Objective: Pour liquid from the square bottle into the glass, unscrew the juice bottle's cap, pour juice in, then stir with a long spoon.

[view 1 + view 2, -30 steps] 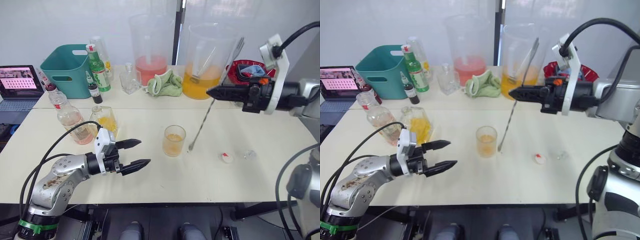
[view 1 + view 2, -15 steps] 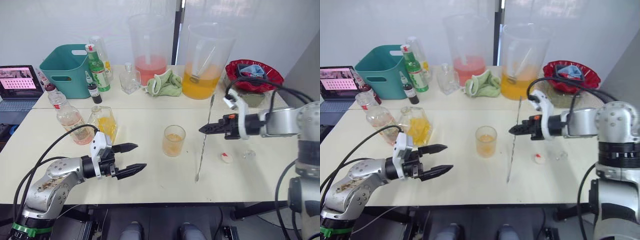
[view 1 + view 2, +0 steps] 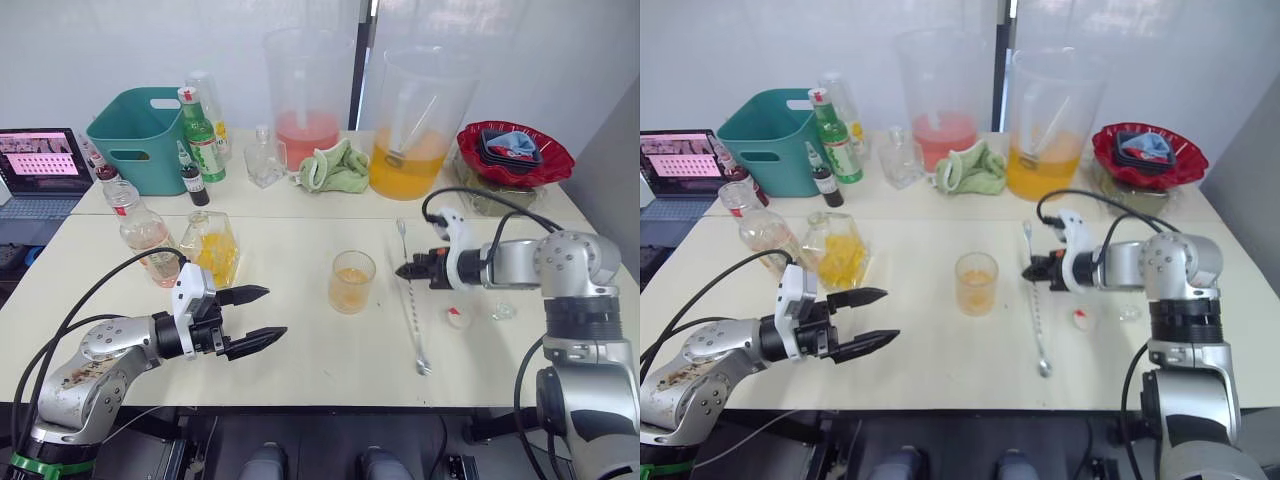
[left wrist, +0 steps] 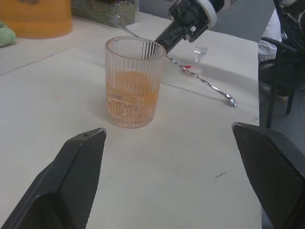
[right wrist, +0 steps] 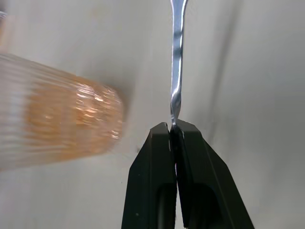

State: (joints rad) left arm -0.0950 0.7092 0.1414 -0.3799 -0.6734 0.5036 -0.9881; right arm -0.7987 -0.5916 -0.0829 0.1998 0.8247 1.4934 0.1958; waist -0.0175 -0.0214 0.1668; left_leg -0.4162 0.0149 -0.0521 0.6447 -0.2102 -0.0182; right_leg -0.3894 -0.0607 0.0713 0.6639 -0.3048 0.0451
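Lowered from mid-air a second ago, the long spoon (image 3: 410, 300) now hangs a little above the desk, just right of the glass (image 3: 351, 282), running toward the front edge. The right gripper (image 3: 402, 271) has its fingers pressed together on the spoon's shaft; the left gripper (image 3: 262, 316) hovers spread near the front-left. The glass holds orange liquid, the cap (image 3: 455, 318) lies off, so stirring looks finished; next, the right fingers should part and withdraw.
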